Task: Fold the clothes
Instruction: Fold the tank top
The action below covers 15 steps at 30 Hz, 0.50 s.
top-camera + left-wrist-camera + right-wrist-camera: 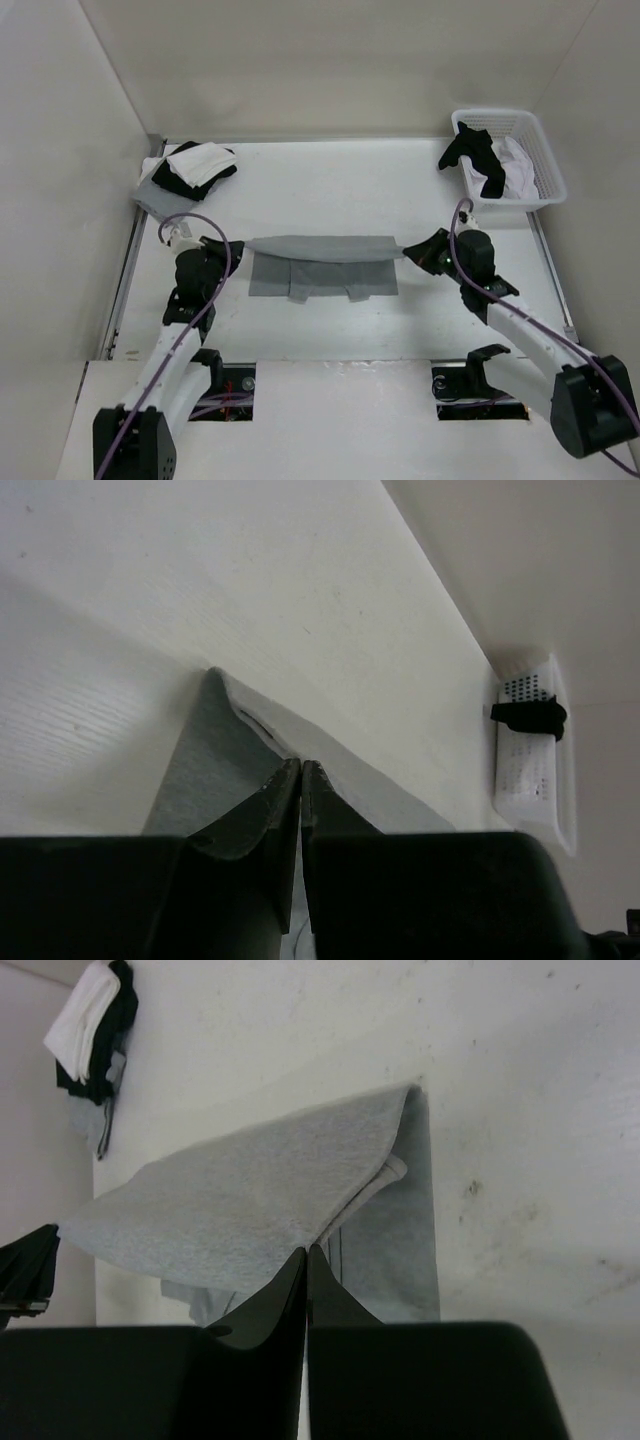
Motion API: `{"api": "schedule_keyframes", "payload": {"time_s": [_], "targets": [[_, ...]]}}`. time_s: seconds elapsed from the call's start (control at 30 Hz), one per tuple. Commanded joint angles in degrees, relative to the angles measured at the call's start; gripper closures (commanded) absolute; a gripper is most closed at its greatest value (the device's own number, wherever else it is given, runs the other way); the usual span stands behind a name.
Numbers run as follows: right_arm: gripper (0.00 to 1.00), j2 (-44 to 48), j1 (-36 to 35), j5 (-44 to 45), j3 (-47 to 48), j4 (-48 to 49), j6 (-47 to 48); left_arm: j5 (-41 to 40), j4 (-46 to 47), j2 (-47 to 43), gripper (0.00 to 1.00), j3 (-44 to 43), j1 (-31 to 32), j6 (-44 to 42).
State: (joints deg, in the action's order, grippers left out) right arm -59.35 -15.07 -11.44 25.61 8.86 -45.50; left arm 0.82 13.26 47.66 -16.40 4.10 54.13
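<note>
Grey T-shirt (pixel 322 265) sits mid-table, roughly centred between the two arms. Left jaws are clamped on its left end and right jaws on its right end, both pinched tight on cloth. One long edge is lifted and pulled taut between them, while the rest lies flat on the table underneath as a narrow rectangle. I'd call it mid-fold: edge picked up, not yet laid over. Still to do: carry it across, set it down, let go, maybe one more fold. Folded stack (pixel 185 172) of white, black and grey sits at the far left corner. White basket (pixel 548 170) at the far right corner holds a black garment (pixel 475 155) and a white garment (pixel 516 160), so likely more to go. Table is white and a bit scuffed, with plain white walls on three sides.
</note>
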Motion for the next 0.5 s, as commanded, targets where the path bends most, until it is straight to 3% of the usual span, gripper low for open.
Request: {"api": "schedule_keyframes", "payload": {"time_s": [0.0, 0.3, 0.47], "targets": [[0.97, 6.95, -1.75, 2.3, -3.01, -0.85, -1.26, 2.96, -2.69, -8.0, 0.97, 2.25, 0.07, 0.01], [0.98, 14.53, -4.31, 5.2, -13.29, -5.87, -8.28, 4.28, -13.51, -20.76, 0.93, 9.1, 1.39, -0.07], [0.74, 14.44, -5.54, 6.69, -14.18, -5.87, -9.88, 4.71, -15.19, -21.11, 0.74, 12.8, -1.06, 0.62]]}}
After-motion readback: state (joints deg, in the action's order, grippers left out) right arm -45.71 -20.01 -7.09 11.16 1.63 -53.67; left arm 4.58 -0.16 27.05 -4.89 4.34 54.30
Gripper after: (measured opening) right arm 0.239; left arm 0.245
